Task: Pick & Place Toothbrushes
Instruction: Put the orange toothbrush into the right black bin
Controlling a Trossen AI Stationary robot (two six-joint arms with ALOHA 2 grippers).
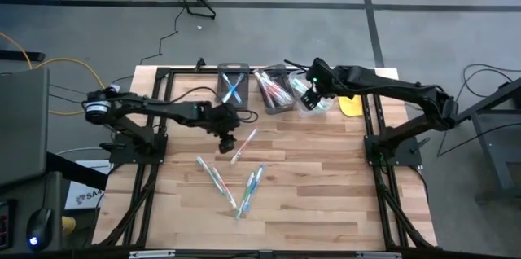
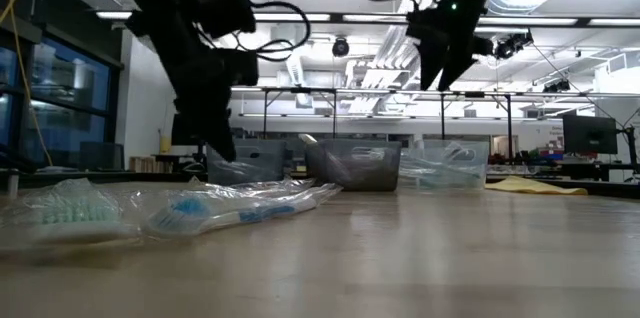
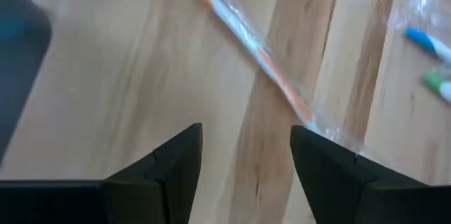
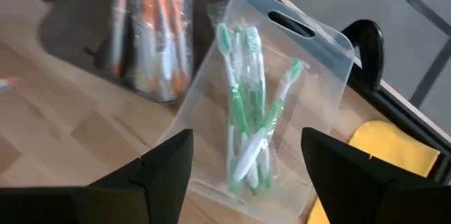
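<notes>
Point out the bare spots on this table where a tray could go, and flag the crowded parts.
Bare wood: the table's near-right stretch, right of the loose toothbrushes, and the near-left corner. Crowded: the far edge, with three bins, the yellow flat object and right hand; the left hand hangs over an orange toothbrush.

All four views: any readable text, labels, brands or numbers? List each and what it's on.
"SA...": partial dark lettering on a white box or sheet on the floor left of the wooden table, cut off by the frame; the rest is unreadable.
Wrapped toothbrushes, clear plastic bins, flat yellow object: no legible print.
Low view's background room: no readable signs.
</notes>
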